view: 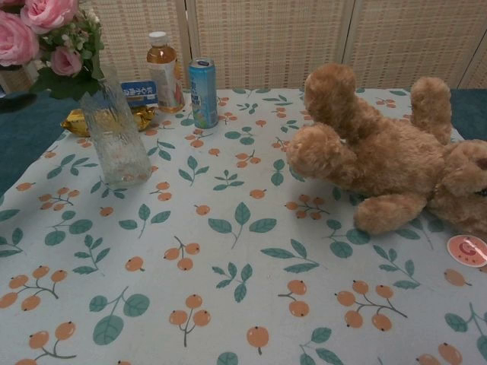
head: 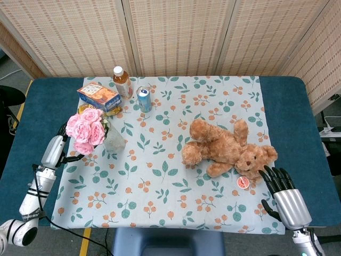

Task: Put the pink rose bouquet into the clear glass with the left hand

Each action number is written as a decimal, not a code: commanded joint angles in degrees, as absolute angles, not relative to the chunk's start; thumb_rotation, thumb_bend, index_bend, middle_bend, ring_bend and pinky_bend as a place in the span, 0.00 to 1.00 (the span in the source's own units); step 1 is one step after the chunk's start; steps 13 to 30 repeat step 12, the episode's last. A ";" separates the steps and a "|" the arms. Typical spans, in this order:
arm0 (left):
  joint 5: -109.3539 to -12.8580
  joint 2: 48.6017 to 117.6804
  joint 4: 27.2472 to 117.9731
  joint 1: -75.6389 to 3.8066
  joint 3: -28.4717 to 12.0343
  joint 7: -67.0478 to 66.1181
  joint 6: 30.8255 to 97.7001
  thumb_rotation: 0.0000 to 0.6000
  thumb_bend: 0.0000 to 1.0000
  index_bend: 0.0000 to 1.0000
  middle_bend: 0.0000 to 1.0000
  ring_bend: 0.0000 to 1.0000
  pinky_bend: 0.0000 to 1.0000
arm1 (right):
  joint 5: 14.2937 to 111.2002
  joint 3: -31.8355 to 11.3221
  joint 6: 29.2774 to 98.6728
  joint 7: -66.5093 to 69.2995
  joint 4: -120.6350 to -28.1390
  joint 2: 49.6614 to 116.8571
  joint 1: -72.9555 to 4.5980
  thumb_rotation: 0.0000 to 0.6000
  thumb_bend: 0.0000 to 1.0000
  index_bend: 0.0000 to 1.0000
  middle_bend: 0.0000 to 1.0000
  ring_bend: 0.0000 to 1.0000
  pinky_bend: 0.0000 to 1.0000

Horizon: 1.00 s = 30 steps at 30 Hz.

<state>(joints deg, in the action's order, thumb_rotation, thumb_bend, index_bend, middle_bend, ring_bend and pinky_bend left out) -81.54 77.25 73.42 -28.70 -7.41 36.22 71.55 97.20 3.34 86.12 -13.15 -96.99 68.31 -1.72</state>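
Observation:
The pink rose bouquet (head: 84,129) stands with its stems in the clear glass (head: 114,140) at the left of the patterned cloth, its blooms leaning out over the rim to the left. In the chest view the bouquet (view: 38,30) rises from the glass (view: 116,141) with no fingers on the stems. My left hand (head: 57,152) hangs in the air just left of the blooms, its dark fingers spread and gripping nothing that I can see. My right hand (head: 282,192) rests open at the table's front right, beside the bear.
A brown teddy bear (head: 226,146) lies right of centre, with a small round red-and-white disc (head: 243,182) by its head. Behind the glass stand a tea bottle (head: 122,81), a blue can (head: 144,100) and a snack box (head: 98,96).

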 commanded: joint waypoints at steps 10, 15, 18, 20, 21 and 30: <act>-85.85 75.23 72.16 -12.39 3.60 11.83 84.98 1.00 0.33 0.00 0.00 0.00 0.03 | 96.28 3.17 85.20 -15.27 -97.07 69.05 -1.69 1.00 0.29 0.00 0.00 0.00 0.00; -85.49 75.36 71.68 -11.41 4.10 6.90 84.83 1.00 0.34 0.00 0.00 0.00 0.03 | 95.83 2.78 85.23 -15.71 -96.97 69.40 -1.71 1.00 0.29 0.00 0.00 0.00 0.00; -85.49 75.36 71.68 -11.41 4.10 6.90 84.83 1.00 0.34 0.00 0.00 0.00 0.03 | 95.83 2.78 85.23 -15.71 -96.97 69.40 -1.71 1.00 0.29 0.00 0.00 0.00 0.00; -85.49 75.36 71.68 -11.41 4.10 6.90 84.83 1.00 0.34 0.00 0.00 0.00 0.03 | 95.83 2.78 85.23 -15.71 -96.97 69.40 -1.71 1.00 0.29 0.00 0.00 0.00 0.00; -85.49 75.36 71.68 -11.41 4.10 6.90 84.83 1.00 0.34 0.00 0.00 0.00 0.03 | 95.83 2.78 85.23 -15.71 -96.97 69.40 -1.71 1.00 0.29 0.00 0.00 0.00 0.00; -85.49 75.36 71.68 -11.41 4.10 6.90 84.83 1.00 0.34 0.00 0.00 0.00 0.03 | 95.83 2.78 85.23 -15.71 -96.97 69.40 -1.71 1.00 0.29 0.00 0.00 0.00 0.00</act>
